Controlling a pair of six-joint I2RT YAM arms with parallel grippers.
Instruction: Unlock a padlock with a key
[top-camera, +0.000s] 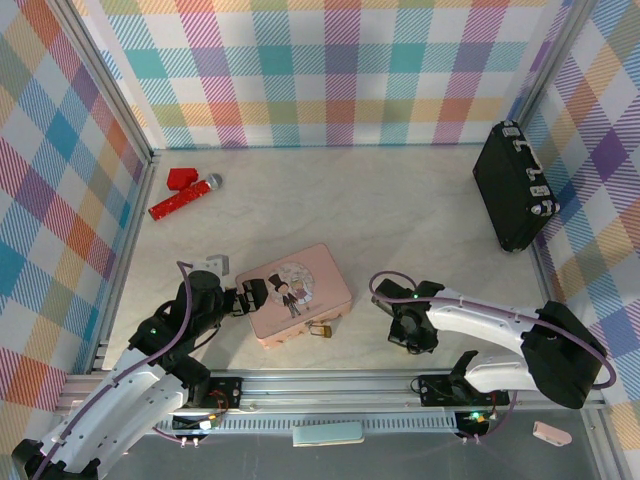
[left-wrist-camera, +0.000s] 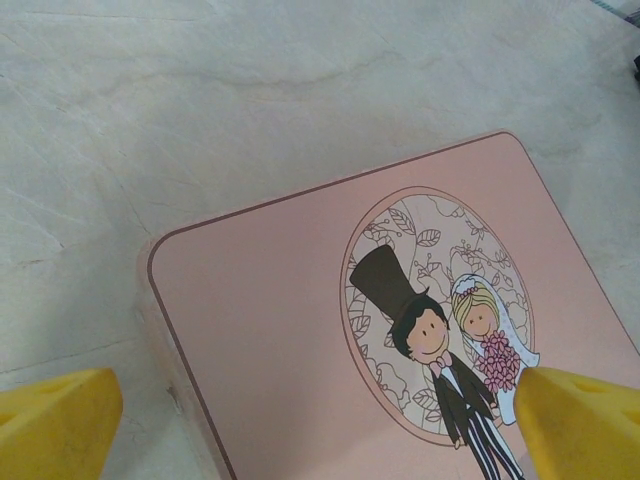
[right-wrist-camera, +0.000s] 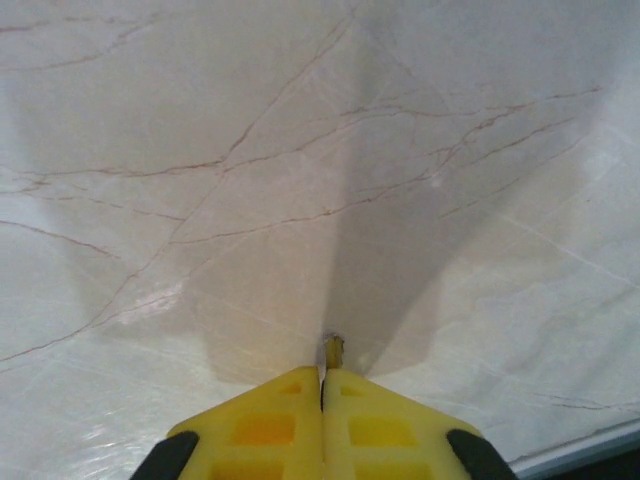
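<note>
right claw (right-wrist-camera: 322, 372): jaws pressed together with no gap, at the bottom middle of the right wrist view. In the top view (top-camera: 408, 326) it sits low and right of centre, pointing down at the table.
key (right-wrist-camera: 333, 350): a tiny sliver of metal poking out from between the shut tips, pinched there. It is just off the surface and too small for its shape to be made out.
left claw (left-wrist-camera: 320, 440): jaws wide apart and holding nothing, with one yellow fingertip (left-wrist-camera: 60, 420) in each lower corner of the left wrist view. In the top view (top-camera: 247, 297) it is at the left end of the pink tin.
pink tin (top-camera: 322, 280): lower middle of the top view, lying flat with its lid up. The left wrist view (left-wrist-camera: 260, 300) shows a cartoon bride and groom in an oval on the lid. One left fingertip is over the lid and the other is past the tin's corner, over the table. The second is clear of the tin, but whether either touches what is under it cannot be told.
padlock (top-camera: 321, 330): a small brass body at the tin's lower edge, low in the middle of the top view. It lies between the two claws and apart from the right one. Its shackle is too small to read.
table (top-camera: 400, 220): pale and marbled.
white bracket (top-camera: 217, 265): part of the left arm, just above the claw.
red stick (top-camera: 180, 200): upper left, with a silver head, and a red block (top-camera: 181, 178) just beside it.
black case (top-camera: 512, 195): upper right, on its side by the wall.
walls (top-camera: 330, 70): bright plaid.
</note>
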